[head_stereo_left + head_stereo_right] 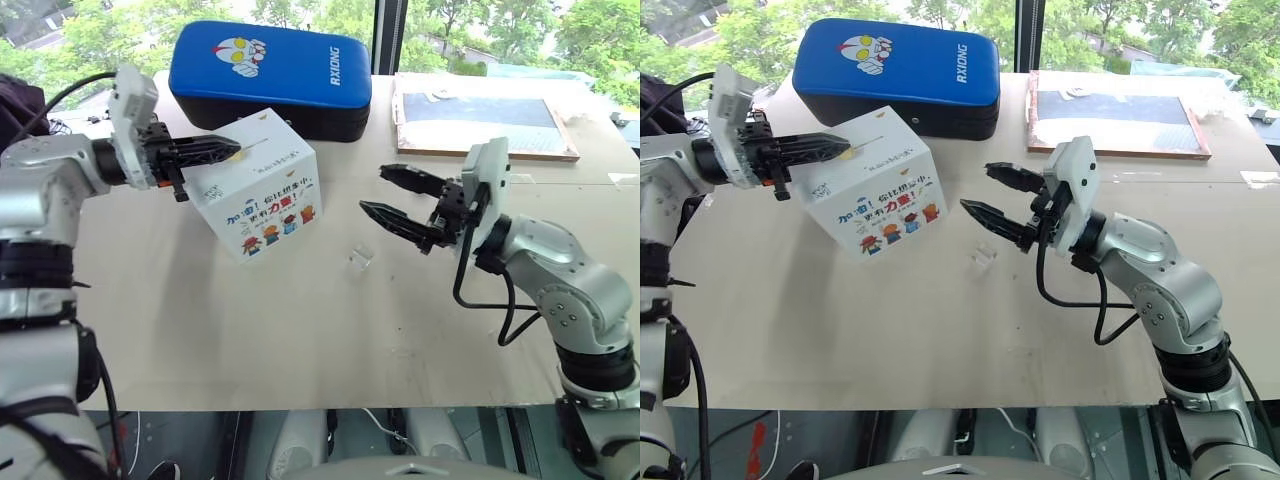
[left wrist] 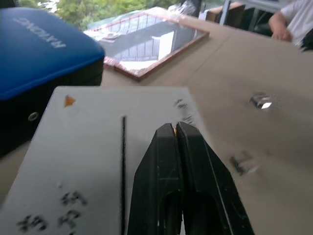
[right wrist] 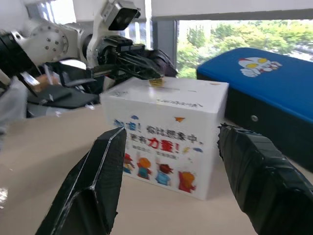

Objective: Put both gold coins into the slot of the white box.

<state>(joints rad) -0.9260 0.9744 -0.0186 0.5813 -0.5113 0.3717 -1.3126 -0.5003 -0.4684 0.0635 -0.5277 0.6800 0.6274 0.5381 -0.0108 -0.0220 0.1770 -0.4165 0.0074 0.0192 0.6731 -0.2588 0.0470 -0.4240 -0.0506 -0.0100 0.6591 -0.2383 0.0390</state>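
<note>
A: What sat nearest on the desk [image 1: 250, 340]?
B: A small clear bit [image 1: 360, 259], lying bare between the box and the right pincer.

A: And the right pincer [image 1: 383, 192]?
B: It hung above the desk with its fingers spread wide and nothing between them, pointing toward the box [image 1: 255, 185] but well apart from it.

A: Where was the box?
B: Left of centre on the desk, sitting flat at an angle, cartoon side facing the robot, with the slot [image 2: 122, 166] running as a dark line along its top.

A: The left pincer [image 1: 234, 148]?
B: Pinched shut on a coin [image 3: 156, 82], a gold glint at its tips, held over the box top just beside the slot.

A: The second coin?
B: I could not tell where it was.

A: Farther back?
B: A blue pad [image 1: 270, 75] just behind the box, and a framed board [image 1: 480, 120] to the right.
</note>
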